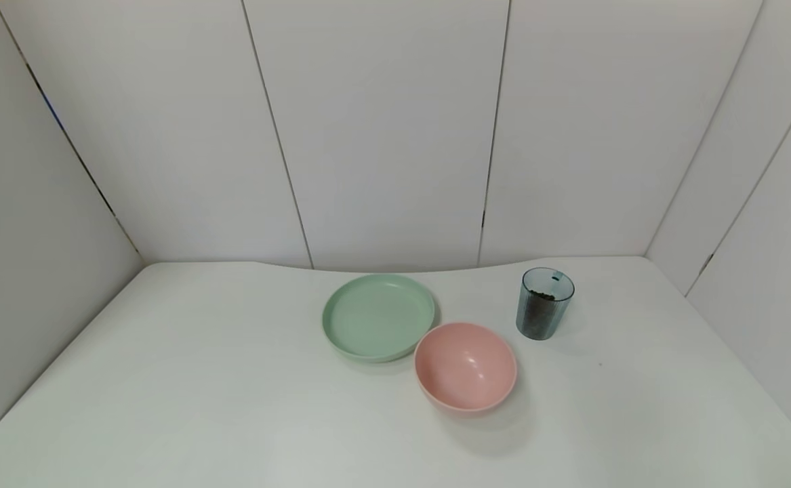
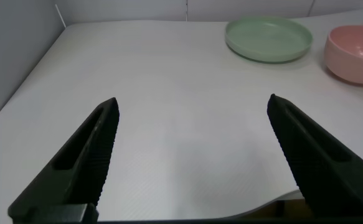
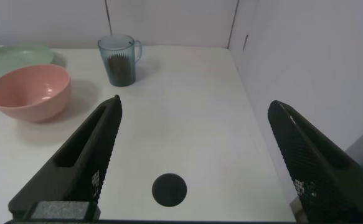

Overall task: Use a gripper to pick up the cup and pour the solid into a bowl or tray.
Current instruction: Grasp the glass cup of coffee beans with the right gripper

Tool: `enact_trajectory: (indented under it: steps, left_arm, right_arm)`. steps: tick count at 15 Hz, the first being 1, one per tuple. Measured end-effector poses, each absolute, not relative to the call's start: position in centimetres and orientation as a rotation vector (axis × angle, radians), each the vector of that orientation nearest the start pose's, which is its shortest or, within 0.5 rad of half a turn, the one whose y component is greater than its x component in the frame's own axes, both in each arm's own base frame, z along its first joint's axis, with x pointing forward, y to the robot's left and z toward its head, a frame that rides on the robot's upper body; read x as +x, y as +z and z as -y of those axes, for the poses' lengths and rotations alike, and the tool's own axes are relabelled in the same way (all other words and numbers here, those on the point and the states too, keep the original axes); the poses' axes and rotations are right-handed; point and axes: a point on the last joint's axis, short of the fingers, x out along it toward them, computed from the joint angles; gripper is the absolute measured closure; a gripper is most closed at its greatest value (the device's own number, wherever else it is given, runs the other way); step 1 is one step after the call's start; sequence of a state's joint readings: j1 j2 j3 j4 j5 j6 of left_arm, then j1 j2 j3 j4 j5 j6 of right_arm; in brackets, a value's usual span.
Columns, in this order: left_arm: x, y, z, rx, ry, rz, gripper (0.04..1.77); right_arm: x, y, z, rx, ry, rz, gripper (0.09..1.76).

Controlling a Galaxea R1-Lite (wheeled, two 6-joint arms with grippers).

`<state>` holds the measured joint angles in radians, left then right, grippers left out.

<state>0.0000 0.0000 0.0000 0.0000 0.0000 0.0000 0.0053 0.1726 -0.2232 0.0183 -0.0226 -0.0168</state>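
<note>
A blue-grey ribbed cup (image 1: 544, 303) stands upright at the back right of the white table, with dark brown solid (image 1: 541, 296) inside. It also shows in the right wrist view (image 3: 119, 60). A pale pink bowl (image 1: 465, 366) sits left of it and nearer, empty; it shows in the right wrist view (image 3: 29, 92) and the left wrist view (image 2: 354, 53). My right gripper (image 3: 193, 106) is open and empty, over the table's near right part, well short of the cup. My left gripper (image 2: 192, 104) is open and empty over the near left part. Neither arm shows in the head view.
A flat pale green plate (image 1: 378, 316) lies just behind and left of the bowl, touching or nearly touching it. A round dark hole or spot (image 3: 169, 190) marks the table near the right gripper. White walls enclose the back and both sides.
</note>
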Motion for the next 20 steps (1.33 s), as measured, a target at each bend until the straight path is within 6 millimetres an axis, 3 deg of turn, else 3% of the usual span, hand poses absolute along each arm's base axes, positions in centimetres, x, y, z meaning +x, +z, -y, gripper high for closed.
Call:
enact_trajectory:
  steps: [5,9,14,20]
  left_arm:
    - [-2.3,7.5,0.0,0.000,0.000,0.000,0.09]
    - [-2.3,7.5,0.0,0.000,0.000,0.000,0.09]
    - [-2.3,7.5,0.0,0.000,0.000,0.000,0.09]
    - [-2.3,7.5,0.0,0.000,0.000,0.000,0.09]
  right_arm:
    - [1.4,20.9,-0.1,-0.017,0.038,-0.032,0.14]
    - [6.8,23.4,-0.4,-0.012,0.115,-0.163,0.14]
    - [14.3,22.0,-1.8,-0.022,0.206,-0.328,0.14]
    - [21.0,16.4,-5.4,-0.071,0.261,-0.436,0.14]
